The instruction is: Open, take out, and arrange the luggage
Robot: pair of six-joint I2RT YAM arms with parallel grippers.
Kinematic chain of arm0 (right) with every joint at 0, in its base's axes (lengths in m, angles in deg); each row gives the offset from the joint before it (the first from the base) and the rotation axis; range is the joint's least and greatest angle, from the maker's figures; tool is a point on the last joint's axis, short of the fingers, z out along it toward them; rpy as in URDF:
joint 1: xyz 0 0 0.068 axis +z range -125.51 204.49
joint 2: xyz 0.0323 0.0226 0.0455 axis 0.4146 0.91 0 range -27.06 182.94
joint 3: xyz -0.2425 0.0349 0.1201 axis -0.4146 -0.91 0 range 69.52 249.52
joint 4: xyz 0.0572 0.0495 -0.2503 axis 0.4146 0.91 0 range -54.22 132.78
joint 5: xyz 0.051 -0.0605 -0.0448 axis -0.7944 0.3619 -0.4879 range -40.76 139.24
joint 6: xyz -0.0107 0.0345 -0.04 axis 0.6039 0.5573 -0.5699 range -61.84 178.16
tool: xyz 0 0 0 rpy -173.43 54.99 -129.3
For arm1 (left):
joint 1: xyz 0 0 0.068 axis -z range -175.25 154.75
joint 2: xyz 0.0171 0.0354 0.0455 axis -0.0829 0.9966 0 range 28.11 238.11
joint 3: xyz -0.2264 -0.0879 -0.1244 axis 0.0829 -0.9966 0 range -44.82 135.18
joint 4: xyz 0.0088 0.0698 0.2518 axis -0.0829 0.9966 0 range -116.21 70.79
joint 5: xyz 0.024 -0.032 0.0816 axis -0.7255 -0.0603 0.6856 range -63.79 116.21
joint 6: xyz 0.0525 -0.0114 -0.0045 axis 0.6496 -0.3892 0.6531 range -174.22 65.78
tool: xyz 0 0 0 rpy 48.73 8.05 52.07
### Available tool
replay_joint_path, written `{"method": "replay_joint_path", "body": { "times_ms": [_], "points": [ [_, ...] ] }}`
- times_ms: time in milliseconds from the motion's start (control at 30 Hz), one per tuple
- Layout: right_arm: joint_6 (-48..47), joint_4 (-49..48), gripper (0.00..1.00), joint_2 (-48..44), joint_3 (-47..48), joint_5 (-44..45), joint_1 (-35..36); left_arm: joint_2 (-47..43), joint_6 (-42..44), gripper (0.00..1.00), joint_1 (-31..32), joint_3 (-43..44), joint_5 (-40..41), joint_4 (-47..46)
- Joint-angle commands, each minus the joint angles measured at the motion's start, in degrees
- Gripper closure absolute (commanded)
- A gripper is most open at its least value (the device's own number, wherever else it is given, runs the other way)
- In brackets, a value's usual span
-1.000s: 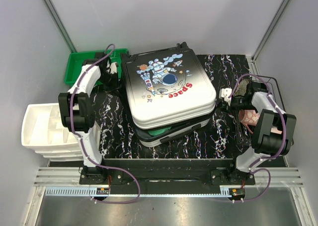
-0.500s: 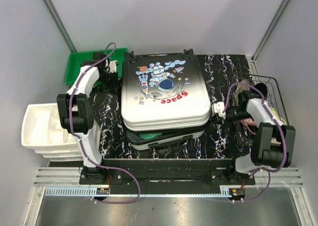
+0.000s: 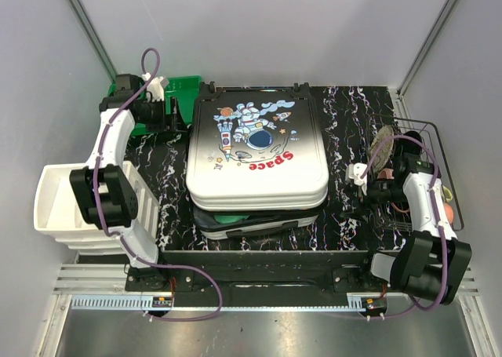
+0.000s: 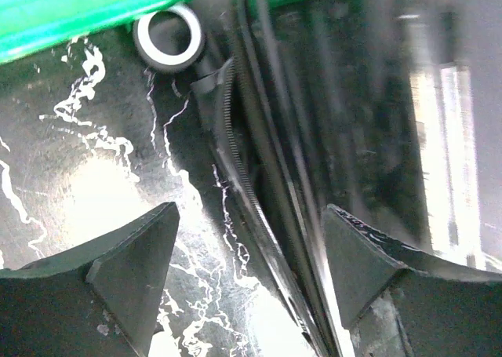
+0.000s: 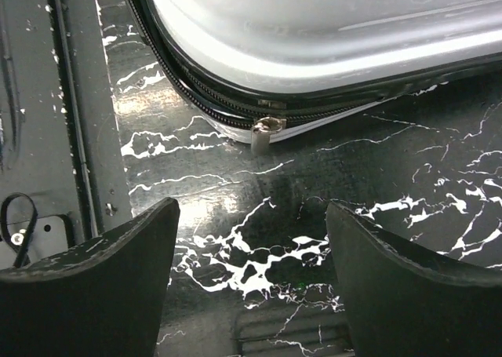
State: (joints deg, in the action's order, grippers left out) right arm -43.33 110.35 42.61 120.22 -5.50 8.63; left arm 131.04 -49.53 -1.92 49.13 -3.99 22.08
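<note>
- Luggage [image 3: 255, 149], a large hard-shell suitcase with a white-to-black shell and a cartoon astronaut and "Space" print, lies flat in the middle of the black white-veined marbled table [image 3: 345, 114].
- Its printed lid rests almost shut on the lower shell. A gap at the near edge shows a green item [image 3: 227, 216] inside.
- In the right wrist view, the metal zipper pull [image 5: 264, 132] hangs at the shell's rounded corner, just above the tabletop.
- In the left wrist view, the black zipper track [image 4: 235, 153] runs along the shell's edge. A small white wheel [image 4: 169, 39] sits just beside the green plastic bin [image 4: 78, 12].
- The left gripper [image 3: 174, 120] is at the far left corner of the luggage, next to the bin. Its fingers are spread wide and hold nothing.
- The right gripper [image 3: 362, 186] is just off the luggage's right side. Its fingers are also spread and empty, pointing at the zipper pull.
- A black wire basket [image 3: 427, 129] stands at the table's right edge.
- A white drawer unit [image 3: 59, 200] stands off the table's left side.
</note>
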Motion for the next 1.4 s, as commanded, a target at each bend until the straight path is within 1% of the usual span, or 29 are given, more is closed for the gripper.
{"method": "replay_joint_path", "body": {
  "times_ms": [0,133,200,233,267,300,333,367,400,433,467,500,533,600,633,667,733,800,900,933,1033,1133,1167,1367],
  "points": [
    [1.29,5.50,0.15,3.09,3.09,-3.61,-0.31,-5.29,2.61,0.21,0.61,-1.57,-4.70,-3.03],
    [4.54,6.38,0.16,7.58,3.71,-7.66,-0.31,-7.39,1.38,0.21,0.61,-4.03,-4.61,-3.82],
    [9.10,2.27,0.18,6.19,1.53,-9.33,-0.31,-8.10,0.24,0.21,0.61,-5.62,-4.00,-5.13],
    [14.34,-0.18,0.19,4.70,0.29,-9.94,-0.31,-8.80,-0.29,0.21,0.61,-6.06,-3.73,-5.49],
    [16.92,-6.13,0.20,2.95,-1.11,-10.90,-0.23,-9.15,-1.08,0.21,0.61,-7.11,-3.38,-6.27],
    [19.81,-9.67,0.21,-1.42,-4.35,-11.17,-0.14,-9.42,-1.43,0.21,0.61,-7.55,-3.12,-6.89],
    [28.02,-13.96,0.22,-3.90,-6.29,-10.92,0.04,-9.94,-1.87,0.21,0.61,-8.51,-2.68,-7.24],
    [33.06,-23.84,0.25,-8.89,-10.31,-10.04,1.17,-10.21,-2.22,0.21,0.53,-8.96,-2.41,-7.94],
    [37.64,-28.64,0.25,-11.37,-12.36,-8.90,1.88,-10.38,-2.58,0.21,0.52,-9.57,-2.24,-8.47],
    [44.38,-32.95,0.25,-13.83,-14.29,-6.63,2.75,-10.73,-3.01,0.21,0.52,-10.45,-1.71,-8.91],
    [46.45,-38.56,0.27,-17.51,-17.36,-5.65,3.63,-10.82,-3.45,0.21,0.52,-10.98,-1.62,-9.44],
    [48.04,-40.71,0.30,-19.12,-18.69,-4.60,6.16,-10.91,-3.89,0.21,0.44,-11.42,-1.45,-9.71],
    [51.10,-42.38,0.32,-20.44,-19.75,-1.80,7.49,-10.91,-4.51,0.22,0.44,-12.29,-1.36,-9.88],
    [53.93,-47.39,0.37,-22.99,-22.04,0.68,10.65,-11.09,-4.86,0.21,0.44,-13.18,-1.45,-10.59],
    [56.29,-48.80,0.39,-23.43,-22.65,2.25,11.02,-11.44,-6.60,0.22,0.44,-14.05,-1.18,-10.76],
    [57.27,-51.86,0.40,-24.05,-23.53,2.97,11.37,-11.53,-6.80,0.22,0.44,-14.41,-1.01,-10.94],
    [59.03,-54.60,0.44,-23.79,-24.06,4.55,11.81,-12.05,-6.97,0.22,0.44,-15.55,-0.57,-11.03],
    [59.48,-56.81,0.46,-22.39,-23.98,4.82,11.99,-12.67,-6.89,0.21,0.44,-16.34,-0.30,-11.03],
    [57.91,-57.60,0.58,-19.58,-23.28,3.86,12.52,-13.11,-6.53,0.21,0.35,-17.48,-0.21,-10.85],
    [57.64,-57.86,0.64,-19.05,-23.10,3.77,12.52,-13.20,-6.45,0.21,0.44,-17.84,-0.21,-10.59],
    [55.09,-57.08,0.74,-18.25,-22.22,4.99,12.52,-13.46,-6.27,0.21,0.35,-18.80,-0.65,-10.32],
    [53.77,-56.72,0.89,-19.30,-22.13,6.22,12.43,-13.81,-6.18,0.21,0.35,-20.47,-0.66,-10.41],
    [53.68,-56.72,1.00,-19.48,-21.96,5.96,12.43,-13.81,-6.10,0.21,0.35,-20.74,-0.65,-10.33],
    [53.33,-56.02,1.00,-19.57,-21.08,2.54,12.34,-13.20,-6.45,0.22,0.35,-21.44,-1.80,-10.85]
  ]
}}
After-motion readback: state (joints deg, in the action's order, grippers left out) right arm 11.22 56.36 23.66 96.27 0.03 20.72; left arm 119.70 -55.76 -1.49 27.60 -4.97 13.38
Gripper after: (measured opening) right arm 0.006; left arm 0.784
